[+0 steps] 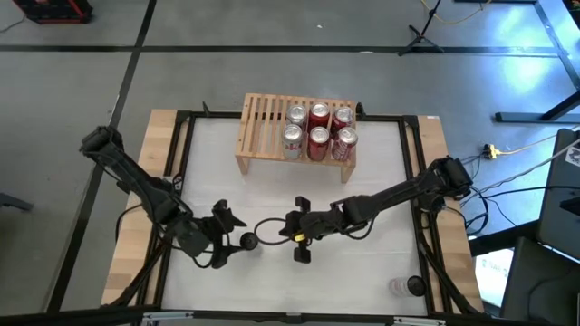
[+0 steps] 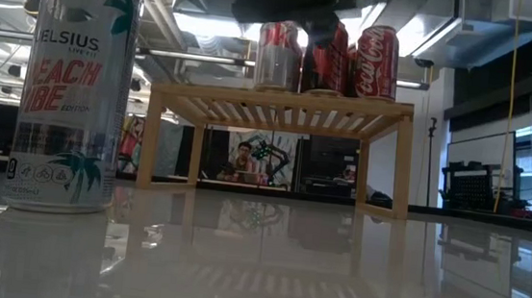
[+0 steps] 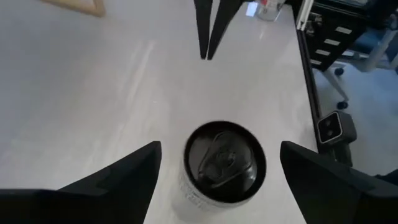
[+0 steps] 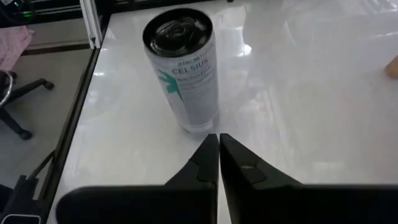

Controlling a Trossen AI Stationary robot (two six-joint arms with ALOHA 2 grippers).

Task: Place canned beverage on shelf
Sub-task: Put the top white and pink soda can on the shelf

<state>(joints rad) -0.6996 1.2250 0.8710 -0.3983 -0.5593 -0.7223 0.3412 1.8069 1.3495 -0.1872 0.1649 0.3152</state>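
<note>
High view: the left gripper (image 1: 237,241) reaches high over the white counter (image 1: 381,172), jaws wide on either side of the upright can (image 1: 247,241) without touching it. The right gripper (image 1: 288,226) points at the can from the other side, jaws closed and empty. The shelf (image 1: 263,127) stands well apart at the far edge, six cans (image 1: 318,131) on its right half, its left half bare.

Low view: the can (image 2: 67,88) stands on the counter near the camera, the shelf (image 2: 279,107) beyond it.

Left wrist view: the can's top (image 3: 224,160) sits between the spread fingers (image 3: 118,180).

Right wrist view: the can (image 4: 183,68) stands just ahead of the closed fingertips (image 4: 211,155).
</note>
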